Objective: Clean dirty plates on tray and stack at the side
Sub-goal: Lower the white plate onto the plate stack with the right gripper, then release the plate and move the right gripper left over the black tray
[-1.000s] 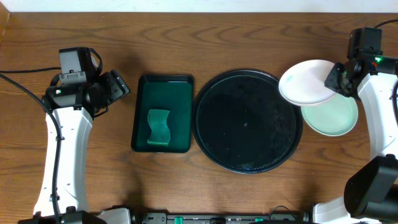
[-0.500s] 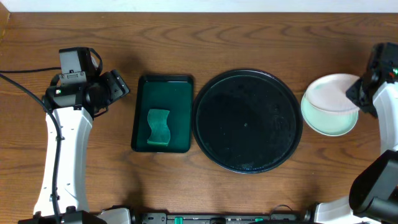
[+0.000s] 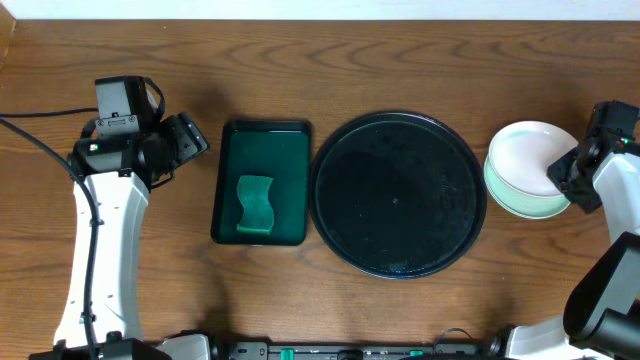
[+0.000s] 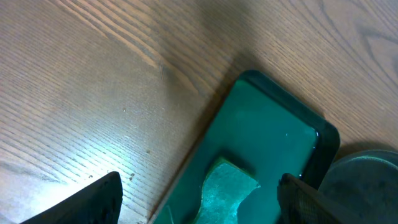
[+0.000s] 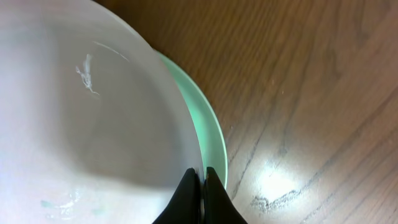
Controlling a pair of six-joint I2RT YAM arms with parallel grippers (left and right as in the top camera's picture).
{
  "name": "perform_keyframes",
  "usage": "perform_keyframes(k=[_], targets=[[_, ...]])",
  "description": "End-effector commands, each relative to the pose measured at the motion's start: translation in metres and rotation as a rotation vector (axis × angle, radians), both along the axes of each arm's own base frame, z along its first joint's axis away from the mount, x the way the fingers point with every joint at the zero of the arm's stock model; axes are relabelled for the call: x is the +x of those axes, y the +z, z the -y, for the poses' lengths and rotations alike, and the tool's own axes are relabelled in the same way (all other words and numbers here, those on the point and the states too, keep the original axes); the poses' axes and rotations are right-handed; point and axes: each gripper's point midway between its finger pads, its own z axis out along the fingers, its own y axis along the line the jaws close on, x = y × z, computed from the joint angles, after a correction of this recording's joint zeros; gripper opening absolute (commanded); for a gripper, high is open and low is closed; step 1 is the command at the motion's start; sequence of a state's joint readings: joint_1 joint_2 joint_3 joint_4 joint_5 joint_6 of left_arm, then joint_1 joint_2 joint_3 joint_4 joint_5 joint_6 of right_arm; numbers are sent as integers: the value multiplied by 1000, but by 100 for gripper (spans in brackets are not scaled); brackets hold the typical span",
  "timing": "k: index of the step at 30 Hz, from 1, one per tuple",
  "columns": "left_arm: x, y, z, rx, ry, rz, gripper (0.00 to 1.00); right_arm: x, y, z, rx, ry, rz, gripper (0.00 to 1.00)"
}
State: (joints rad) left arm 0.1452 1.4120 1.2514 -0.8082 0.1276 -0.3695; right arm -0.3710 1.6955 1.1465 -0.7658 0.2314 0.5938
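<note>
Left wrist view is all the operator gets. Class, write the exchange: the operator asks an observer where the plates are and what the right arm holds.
Operator: Where are the plates?
Observer: Two show: a white plate over a mint plate, right of the black tray.
Operator: Any plate on that tray?
Observer: None.
Operator: And the right fingers?
Observer: Shut on the white plate's rim.

- Overhead: straight down, whole desk (image 3: 400,60).
- Left wrist: close, slanting onto green tray (image 4: 267,130).
- Right wrist: very close on top plate (image 5: 93,112); overhead shares both.
</note>
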Motion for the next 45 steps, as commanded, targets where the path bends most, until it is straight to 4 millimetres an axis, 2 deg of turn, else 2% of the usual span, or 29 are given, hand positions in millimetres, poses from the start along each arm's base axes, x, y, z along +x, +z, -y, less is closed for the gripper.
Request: perform_keyframes(k=[1,6,11,12,13,14,16,17,21,26,27,31,32,36,45], targets=[[0,-2,-2,6,8,-9,80,-12,-13,-5,22,-11,-37,1],[-1,-2,-2,6,8,-10,80,-25,-20,-10,41,-11,-89,1],[0,-2,-2,6,8,-9,80,-25,-20,-10,41,-10,-85,2],[-1,-2,-2,6,8,-10,80,-25,-20,-11,43,-10,-84,9],[-1,-2,-2,6,8,-10,80,-24,-20,-12,51,-8,-80,20],[-1,-2,-2,6,8,-10,80,-22,-20,-14,66,-4,-70,40],[0,-2,-2,6,8,-9,80,-16,-21,-19,91,28,-52,51],[0,-2,-2,6,8,-9,80,-9,-20,-25,122,86,-30,60],[0,-2,-2,6,8,-9,80,13,-9,-59,243,243,33,65],[0,-2,-2,6,8,-9,80,37,6,-130,349,491,89,65],[0,-2,-2,6,8,-9,80,38,6,-135,349,505,86,65],[-1,-2,-2,6,8,-10,80,40,6,-185,350,651,69,64],[0,-2,-2,6,8,-9,80,41,7,-203,349,703,70,64],[-1,-2,-2,6,8,-10,80,38,8,-250,331,839,62,64],[0,-2,-2,6,8,-9,80,16,7,-316,304,1078,29,65]])
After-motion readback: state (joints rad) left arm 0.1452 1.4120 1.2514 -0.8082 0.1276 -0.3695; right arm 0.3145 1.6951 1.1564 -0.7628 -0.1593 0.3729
